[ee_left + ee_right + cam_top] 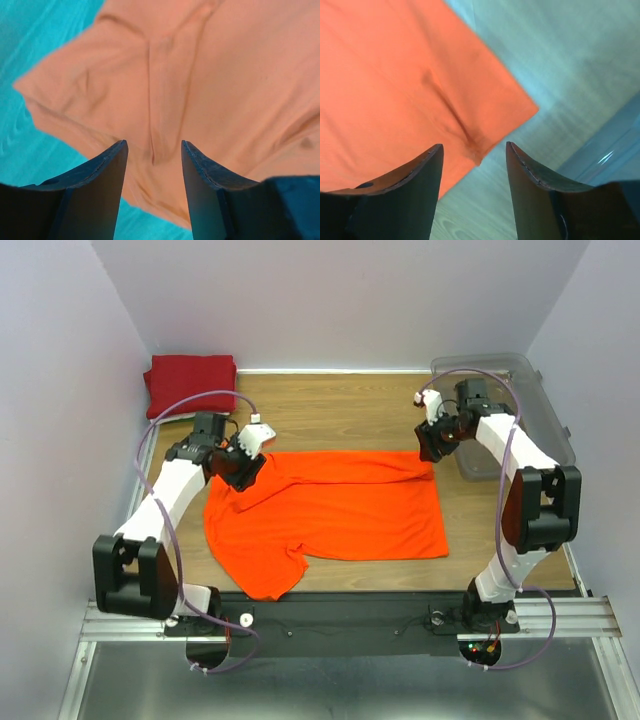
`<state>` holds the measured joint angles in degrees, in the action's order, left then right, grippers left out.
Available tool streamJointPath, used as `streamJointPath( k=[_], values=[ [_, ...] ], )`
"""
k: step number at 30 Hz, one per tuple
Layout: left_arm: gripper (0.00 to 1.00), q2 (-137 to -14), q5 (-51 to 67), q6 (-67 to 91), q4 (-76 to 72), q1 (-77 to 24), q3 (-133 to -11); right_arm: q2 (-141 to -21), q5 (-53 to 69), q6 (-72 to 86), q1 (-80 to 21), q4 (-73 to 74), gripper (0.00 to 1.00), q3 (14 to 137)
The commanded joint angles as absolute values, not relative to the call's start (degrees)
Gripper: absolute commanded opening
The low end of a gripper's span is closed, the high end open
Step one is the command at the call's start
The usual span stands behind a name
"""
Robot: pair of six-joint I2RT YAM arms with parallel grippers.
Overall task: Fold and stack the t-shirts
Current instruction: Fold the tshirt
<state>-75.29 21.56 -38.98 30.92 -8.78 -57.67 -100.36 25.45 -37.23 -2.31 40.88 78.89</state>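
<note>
The bright orange t-shirt (335,510) lies spread on the table, a sleeve hanging toward the near edge. A dark red t-shirt (190,380) lies folded at the far left corner. My left gripper (246,469) is open just above the shirt's far left part; wrinkled orange cloth (200,90) lies between and beyond its fingers. My right gripper (430,452) is open at the shirt's far right corner; the corner (480,150) lies below and beyond its fingers, free of them. A thin strip of pale cloth shows beneath the dark red shirt.
A clear plastic bin (510,410) stands at the far right, close behind the right arm. White walls close in the left, back and right sides. Bare wood table (340,410) lies between the shirt and the back wall.
</note>
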Motion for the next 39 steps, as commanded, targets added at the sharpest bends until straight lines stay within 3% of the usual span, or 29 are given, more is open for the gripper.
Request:
streamJointPath(
  k=[1,8,17,26,29,35,37,39],
  values=[
    [0.61,-84.2,29.3,-37.5,30.3,-8.6,-64.0,-105.0,29.9,-32.6,-2.7,43.0,0.5,84.9],
    [0.63,-96.2,33.5,-32.9,25.8,-9.0,-69.8,-111.9,27.2,-30.3,-3.3,43.4,0.41,88.1],
    [0.63,-104.1,37.3,-33.1,25.1,-9.3,-71.0,-113.4,22.9,-33.1,-3.4,43.9,0.42,84.6],
    [0.56,-104.9,38.1,-32.3,22.8,-11.1,-69.9,-112.3,21.4,-34.5,-3.3,44.5,0.46,84.9],
    [0.47,-104.9,38.4,-32.6,23.2,-11.2,-70.3,-112.8,21.1,-34.6,-3.3,44.8,0.46,84.9],
    [0.1,-103.3,40.0,-36.0,28.3,-12.2,-70.8,-112.4,20.7,-35.2,-3.3,45.8,0.46,84.9],
    [0.01,-101.8,39.8,-37.0,30.2,-12.7,-69.8,-111.8,20.0,-36.0,-3.3,46.4,0.47,85.0],
    [0.0,-98.9,40.1,-38.1,31.6,-13.3,-67.9,-110.3,19.7,-36.7,-3.4,46.7,0.48,84.6]
  ],
)
